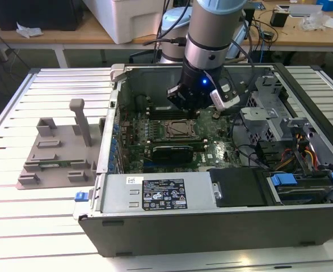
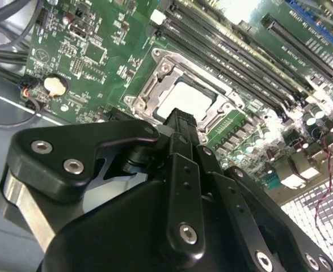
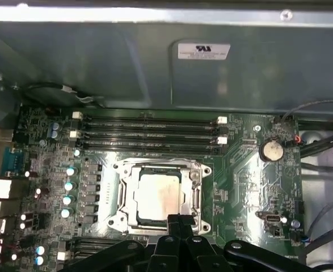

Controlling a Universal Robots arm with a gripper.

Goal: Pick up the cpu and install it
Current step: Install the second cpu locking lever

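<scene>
Cpu point(image 3: 159, 199) sits inside the socket frame point(image 3: 197, 175) on the motherboard point(image 3: 251, 175), in both wrist views; whether it lies flat or slightly cocked is hard to say. Gripper point(image 2: 181, 126) hangs just above the socket's near edge, fingers drawn together at the tips with nothing between them, apparently clear of the chip. Risks as judged: if the chip is not fully seated, any downward press could bend socket contacts; a sideways brush from the fingertips could shift it against the frame. Memory slots point(image 3: 149, 133) lie just beyond the socket; the case wall point(image 3: 98, 62) stands further back.
</scene>
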